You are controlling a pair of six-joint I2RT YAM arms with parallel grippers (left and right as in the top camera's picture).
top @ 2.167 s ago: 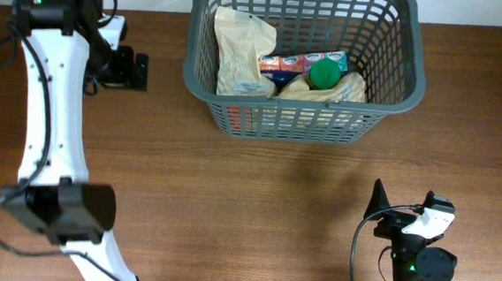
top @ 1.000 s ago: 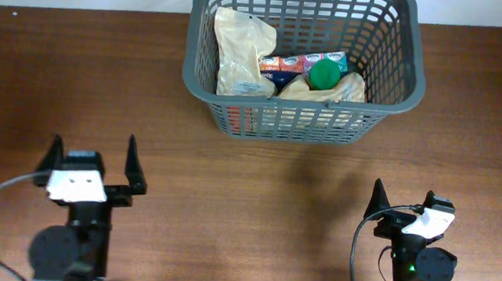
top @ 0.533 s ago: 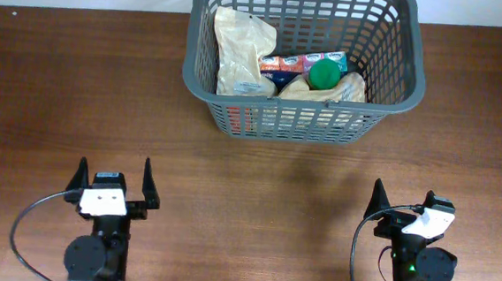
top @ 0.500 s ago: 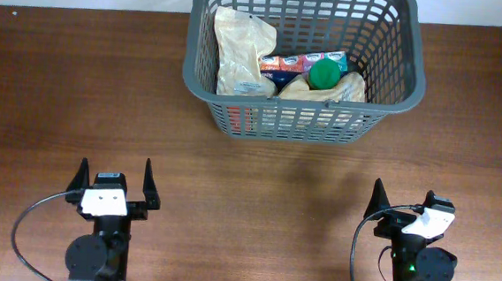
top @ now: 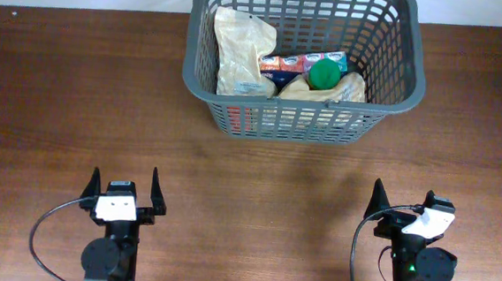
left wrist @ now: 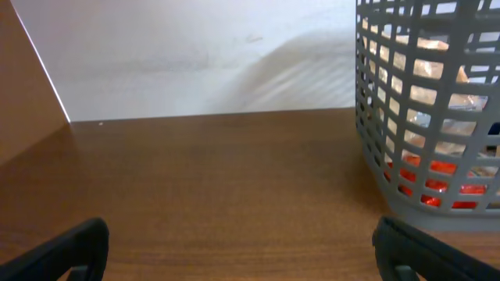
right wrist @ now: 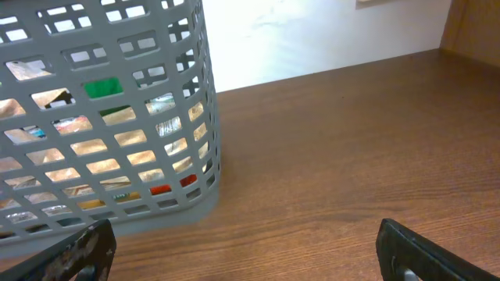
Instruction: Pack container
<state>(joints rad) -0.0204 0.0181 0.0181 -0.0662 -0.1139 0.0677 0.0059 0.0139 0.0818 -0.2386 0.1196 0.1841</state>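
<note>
Grey container lies well beyond the left gripper

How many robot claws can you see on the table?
2. The left claw sits open at the near left, the right claw open at the near right, both away from the basket.

— Where is the basket found?
— It is set upright at the far edge of the brown surface, a little right of the middle, with its long sides running left to right.
— How is it made?
— Dark grey plastic is seen: rectangular, with slotted lattice walls and a thick rounded rim.
— Is anything held in it?
— A pale bag is leaned at its left. A coloured carton, a round green item and a second pale bag are lodged toward the near wall.
</note>
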